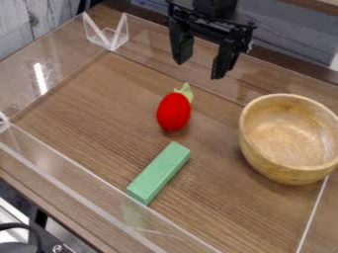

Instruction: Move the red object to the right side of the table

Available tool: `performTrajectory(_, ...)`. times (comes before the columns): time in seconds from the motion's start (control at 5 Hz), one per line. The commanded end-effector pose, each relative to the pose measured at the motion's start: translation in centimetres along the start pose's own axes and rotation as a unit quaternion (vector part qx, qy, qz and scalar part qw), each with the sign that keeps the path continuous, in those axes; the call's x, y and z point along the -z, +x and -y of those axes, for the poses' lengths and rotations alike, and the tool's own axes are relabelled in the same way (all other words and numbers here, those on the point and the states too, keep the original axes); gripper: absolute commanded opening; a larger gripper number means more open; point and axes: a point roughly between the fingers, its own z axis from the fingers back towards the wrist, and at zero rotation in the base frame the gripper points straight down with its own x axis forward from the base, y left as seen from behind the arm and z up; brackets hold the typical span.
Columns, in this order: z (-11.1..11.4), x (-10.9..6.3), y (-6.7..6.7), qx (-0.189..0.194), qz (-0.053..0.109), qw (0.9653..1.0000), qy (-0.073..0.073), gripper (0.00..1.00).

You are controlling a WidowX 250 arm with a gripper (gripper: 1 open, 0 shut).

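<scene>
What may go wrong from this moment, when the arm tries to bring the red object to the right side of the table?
1. The red object is rounded, so the open claw, now above and behind it, may push it away and let it roll instead of gripping it.
2. The wooden bowl fills much of the right side; the object may hit its rim or fall into it.
3. The green block lies close in front, so a rolling object may bump it.

One red object (173, 111) lies on the worktop (93, 109), a small rounded toy fruit with a pale green tip. There is one flat green rectangular block (160, 171) and one wooden bowl (290, 136). One black pincer (201, 51) hangs above them, with its two fingers spread apart.
</scene>
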Motion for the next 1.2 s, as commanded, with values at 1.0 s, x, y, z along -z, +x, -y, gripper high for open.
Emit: performTrajectory(1.0, -3.3, 4.1, -0.8, 0.057, 0.083, 0.9940, 0.044, 1.00)
